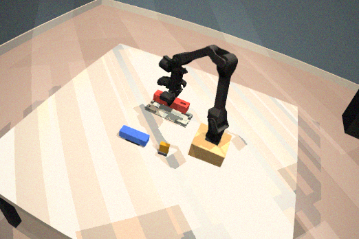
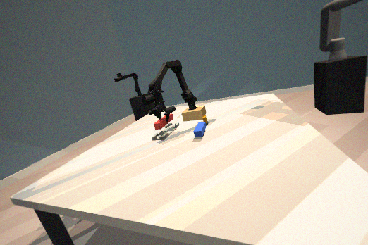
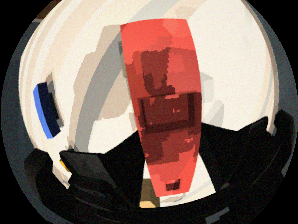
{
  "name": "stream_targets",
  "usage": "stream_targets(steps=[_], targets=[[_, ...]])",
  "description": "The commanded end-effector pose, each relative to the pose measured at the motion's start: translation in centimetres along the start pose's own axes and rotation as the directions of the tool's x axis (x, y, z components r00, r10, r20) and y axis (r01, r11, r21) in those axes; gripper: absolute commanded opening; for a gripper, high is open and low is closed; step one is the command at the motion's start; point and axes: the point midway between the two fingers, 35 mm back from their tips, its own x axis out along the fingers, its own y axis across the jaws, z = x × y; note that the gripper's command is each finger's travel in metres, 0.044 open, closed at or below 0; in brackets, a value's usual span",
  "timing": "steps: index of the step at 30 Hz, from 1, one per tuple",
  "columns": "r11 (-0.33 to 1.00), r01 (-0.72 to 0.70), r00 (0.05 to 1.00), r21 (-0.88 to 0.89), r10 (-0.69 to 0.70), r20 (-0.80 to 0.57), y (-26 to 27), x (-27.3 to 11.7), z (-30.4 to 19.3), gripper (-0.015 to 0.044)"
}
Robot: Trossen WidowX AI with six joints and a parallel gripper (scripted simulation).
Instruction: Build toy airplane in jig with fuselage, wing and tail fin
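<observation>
In the middle of the top view, my hand (image 1: 168, 101) (image 2: 163, 118) (image 3: 166, 128) points down with its fingers closed on the sides of the red fuselage (image 1: 182, 104) (image 2: 163, 122) (image 3: 165, 75), gripping it. I have the fuselage up over the pale gray jig (image 1: 168, 114) (image 2: 160, 134); in the exterior view, left of center, it is above the cradle and not seated in it. The wrist view shows its top face running from the upper middle of the frame down between my fingers, with a large rectangular socket partway along and a small one near the bottom end.

The blue wing (image 1: 134, 135) (image 2: 199, 129) (image 3: 46, 111) is on the table (image 1: 103, 189) (image 2: 197, 187), lower left of the jig in the top view and at the left edge of the wrist view. The small orange tail fin (image 1: 164, 147) (image 2: 204, 119) lies near the wing, to its lower right in the top view. My arm (image 1: 223, 88) (image 2: 181, 78) rises from a tan block (image 1: 206, 155) (image 2: 193, 114), right of the fin there.
</observation>
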Motion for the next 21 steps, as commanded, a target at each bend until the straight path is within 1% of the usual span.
stream_targets(steps=[1, 10, 21], targets=[[1.0, 0.003, 1.0, -0.004, -0.003, 0.001, -0.1, 0.0, 0.0, 0.0195], [1.0, 0.003, 1.0, -0.004, -0.003, 0.001, -0.1, 0.1, 0.0, 0.0195], [1.0, 0.003, 1.0, -0.004, -0.003, 0.001, -0.1, 1.9, 0.1, 0.0195]])
